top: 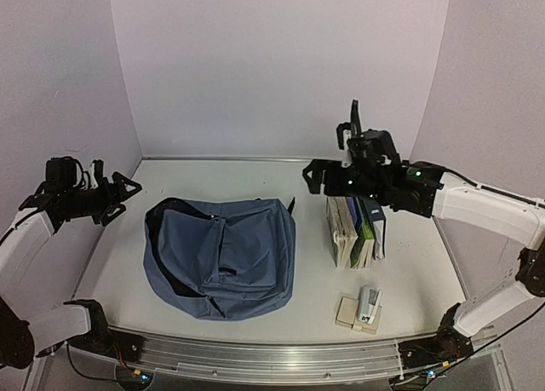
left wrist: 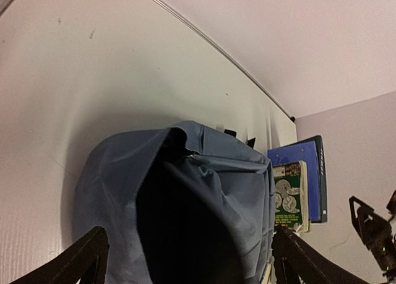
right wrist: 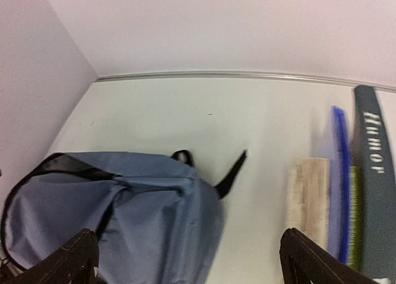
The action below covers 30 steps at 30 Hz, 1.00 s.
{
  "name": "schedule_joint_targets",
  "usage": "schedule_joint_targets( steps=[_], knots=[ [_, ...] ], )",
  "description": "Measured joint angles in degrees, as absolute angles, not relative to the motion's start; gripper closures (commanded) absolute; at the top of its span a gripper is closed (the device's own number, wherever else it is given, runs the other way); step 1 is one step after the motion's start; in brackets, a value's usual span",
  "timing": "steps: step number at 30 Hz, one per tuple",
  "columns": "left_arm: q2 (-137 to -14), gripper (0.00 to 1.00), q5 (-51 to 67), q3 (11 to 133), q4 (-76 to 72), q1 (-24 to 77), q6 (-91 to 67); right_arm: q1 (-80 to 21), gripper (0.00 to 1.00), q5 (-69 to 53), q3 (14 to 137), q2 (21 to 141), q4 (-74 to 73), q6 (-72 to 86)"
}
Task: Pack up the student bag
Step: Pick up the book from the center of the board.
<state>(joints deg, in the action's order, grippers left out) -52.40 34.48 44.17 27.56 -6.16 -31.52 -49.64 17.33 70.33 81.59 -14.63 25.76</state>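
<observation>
The slate-blue student bag (top: 223, 255) lies flat in the middle of the table, with its dark opening toward the left. In the left wrist view the bag (left wrist: 210, 185) fills the lower middle and its mouth gapes dark. My left gripper (top: 128, 197) is open and empty, held above the table to the left of the bag, with the jaws wide apart (left wrist: 185, 268). My right gripper (top: 308, 176) is open and empty, raised between the bag and the row of books (top: 356, 229). In the right wrist view (right wrist: 189, 262) the bag (right wrist: 142, 203) lies below left.
Several books stand spine-up to the right of the bag, and they also show in the left wrist view (left wrist: 298, 185) and the right wrist view (right wrist: 346, 197). A stapler (top: 369, 304) rests on a pad of notes at the front right. Pale walls enclose the table.
</observation>
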Motion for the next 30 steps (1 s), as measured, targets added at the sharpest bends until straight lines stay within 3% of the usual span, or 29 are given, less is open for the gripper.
schedule_joint_targets(
  steps=[11,25,30],
  knots=[
    [-54.43,0.09,36.09,44.49,24.40,1.83,-34.11,-28.49,0.02,17.86,70.05,79.57,-26.47,18.60],
    [-54.39,0.07,36.06,42.37,24.06,1.83,-34.48,-25.90,0.02,13.08,70.06,86.72,-27.91,14.17],
    [-54.40,0.07,36.05,42.33,24.02,1.83,-34.48,-25.33,0.06,12.56,70.14,88.38,-27.97,13.57]
  ],
)
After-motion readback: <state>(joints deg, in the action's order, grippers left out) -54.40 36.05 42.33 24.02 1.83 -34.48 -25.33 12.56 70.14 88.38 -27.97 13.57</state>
